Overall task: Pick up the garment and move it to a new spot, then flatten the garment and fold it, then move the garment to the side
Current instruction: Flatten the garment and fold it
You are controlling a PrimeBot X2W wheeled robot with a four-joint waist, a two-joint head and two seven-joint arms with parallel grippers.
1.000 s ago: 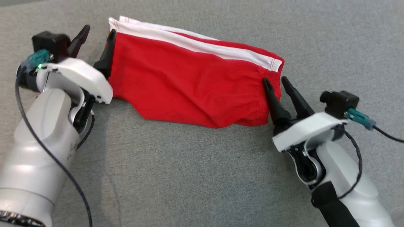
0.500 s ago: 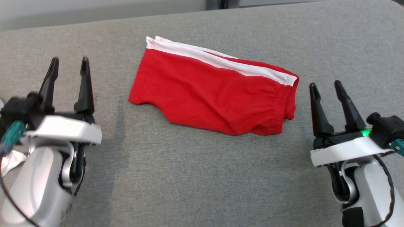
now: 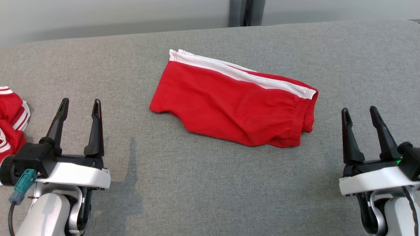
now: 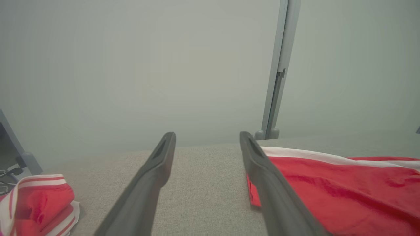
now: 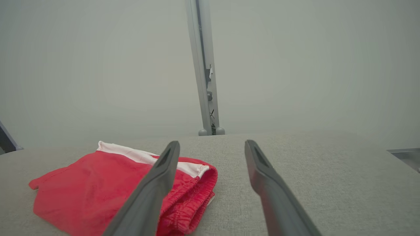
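The garment (image 3: 234, 100) is a pair of red shorts with a white side stripe, folded flat on the grey surface; it also lies at the right of the left wrist view (image 4: 338, 186) and at the lower left of the right wrist view (image 5: 98, 186). My left gripper (image 3: 80, 105) stands open at the lower left, well apart from the garment, with nothing between its fingers (image 4: 157, 167). At the lower right my right gripper (image 3: 359, 113) is open too, off the waistband end, its fingers (image 5: 262, 167) empty.
Another red and white garment (image 3: 11, 118) lies bunched at the far left edge, also in the left wrist view (image 4: 36, 203). A grey post (image 3: 241, 13) stands behind the table's (image 3: 203, 183) far edge against a pale wall.
Both grippers have let go of the garment's two ends and pulled back toward me. The head camera has also risen, bringing the far edge and wall into view.
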